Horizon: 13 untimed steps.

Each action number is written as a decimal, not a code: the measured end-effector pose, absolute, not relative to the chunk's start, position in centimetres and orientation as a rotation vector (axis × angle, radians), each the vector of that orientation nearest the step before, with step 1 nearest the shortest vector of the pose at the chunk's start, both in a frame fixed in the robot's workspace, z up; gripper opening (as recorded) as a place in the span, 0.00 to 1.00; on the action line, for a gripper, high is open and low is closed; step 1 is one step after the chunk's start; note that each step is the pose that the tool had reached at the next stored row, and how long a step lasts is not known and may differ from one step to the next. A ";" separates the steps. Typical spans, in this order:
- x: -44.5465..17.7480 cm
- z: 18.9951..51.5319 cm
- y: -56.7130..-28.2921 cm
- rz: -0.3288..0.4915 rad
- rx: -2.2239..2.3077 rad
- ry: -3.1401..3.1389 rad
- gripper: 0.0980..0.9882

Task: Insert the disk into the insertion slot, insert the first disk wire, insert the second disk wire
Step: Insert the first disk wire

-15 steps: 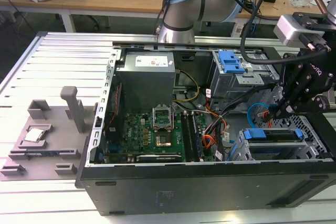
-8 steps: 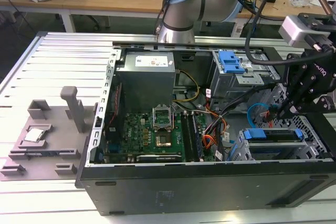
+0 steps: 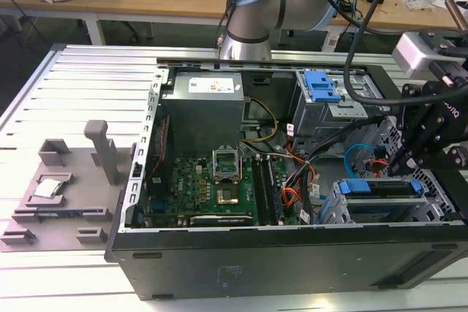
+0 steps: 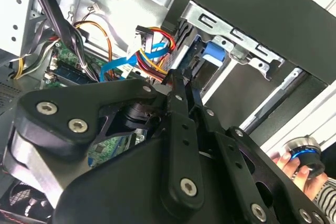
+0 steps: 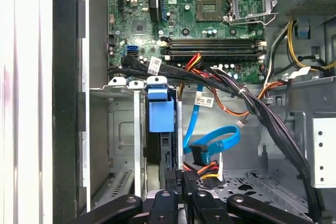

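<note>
Claw (image 3: pixel 406 158), exterior view: it is seen at the exterior view's right, reaching into the open computer case (image 3: pixel 256 261), just above the disk (image 3: pixel 380 186).
Disk, exterior view: it is seated in the insertion slot (image 3: pixel 338 210), in the near corner of the case, with its blue handle turned upward.
Case, exterior view: it is laid on its side on the slotted metal desk (image 3: pixel 73 85), and the motherboard (image 3: pixel 212 180) is exposed.
Blue latch (image 3: pixel 322 85), exterior view: it is fixed on the taller bay behind the slot.
Claw, second wrist view: the fingers (image 4: pixel 179 108) are drawn close together, and their tips are near a wire bundle (image 4: pixel 155 51) of red, yellow and black strands.
Hand (image 4: pixel 293 170), second wrist view: a person's hand is seen outside the case, held around a round black and blue knob (image 4: pixel 305 150).
Claw, first wrist view: it is closed on the black plug of a disk wire (image 5: pixel 177 179), from which red, yellow and black strands are led away.
Disk, first wrist view: its blue handle (image 5: pixel 160 114) is seen in the slot, and the plug is held just beside the disk's edge.
Blue cable (image 5: pixel 215 141), first wrist view: it is curled just beside the disk.
</note>
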<state>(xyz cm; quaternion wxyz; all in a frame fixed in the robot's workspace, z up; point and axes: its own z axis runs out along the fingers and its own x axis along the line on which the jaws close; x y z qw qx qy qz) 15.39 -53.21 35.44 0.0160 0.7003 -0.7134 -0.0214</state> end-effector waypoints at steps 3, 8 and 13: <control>15.5 35.2 -53.4 -0.067 2.178 -2.219 0.08; 15.6 34.8 -53.6 -0.066 2.178 -2.218 0.08; 15.7 34.3 -53.7 -0.067 2.178 -2.219 0.08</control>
